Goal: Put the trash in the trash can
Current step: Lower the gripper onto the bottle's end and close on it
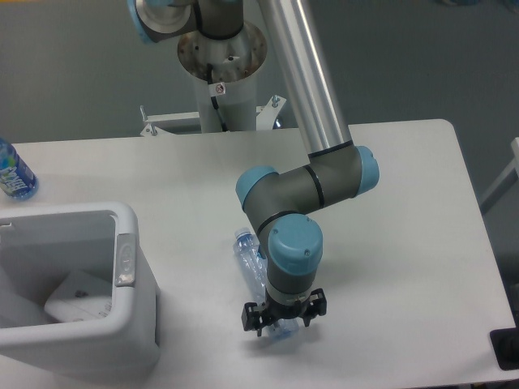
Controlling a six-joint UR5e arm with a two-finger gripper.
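near the front edge of the white table (405,243), my pincer (283,321) hangs over the base end of the crushed clear plastic bottle (251,263), jaws spread either side, not yet closed, lined up for a grasp. the large white rectangular plastic bin (130,324) stands well left, holding the crumpled white wrapper (77,298).

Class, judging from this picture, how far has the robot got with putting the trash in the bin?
Done: a white wrapper already lies inside the trash can. Under way: the gripper sits at the lower end of the crushed bottle, which lies on the table; not yet gripped. Left: carry the bottle to the can.
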